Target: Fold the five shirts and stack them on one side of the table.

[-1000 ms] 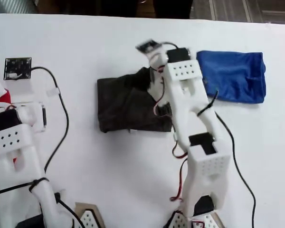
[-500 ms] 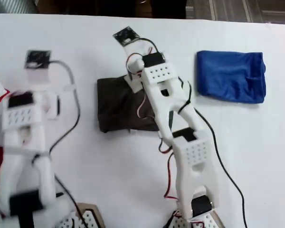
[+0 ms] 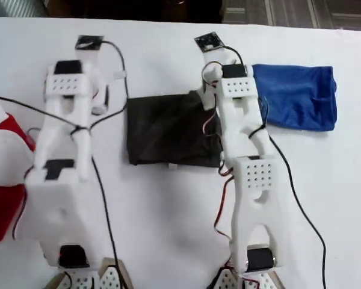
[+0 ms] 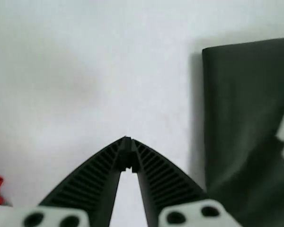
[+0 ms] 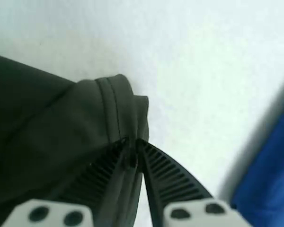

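Note:
A folded black shirt [image 3: 168, 129] lies mid-table between the two arms. My right gripper [image 5: 131, 147] is shut on its hemmed far right corner [image 5: 118, 101], pinching the cloth. My left gripper [image 4: 127, 152] is shut on nothing over bare table, just left of the black shirt's edge [image 4: 236, 113]. A folded blue shirt [image 3: 298, 96] lies at the far right, and its edge [image 5: 270, 184] shows beside the right gripper. A red and white shirt [image 3: 5, 162] lies bunched at the table's left edge.
Black cables [image 3: 105, 198] trail from both arms across the white table [image 3: 168, 223]. Small black camera boards [image 3: 207, 41] stick out beyond the wrists. The arm bases [image 3: 240, 274] stand at the near edge.
The left arm has swung from the left edge up beside the black shirt. The right arm moved left and then back right with the shirt's corner, and the shirt now lies flatter.

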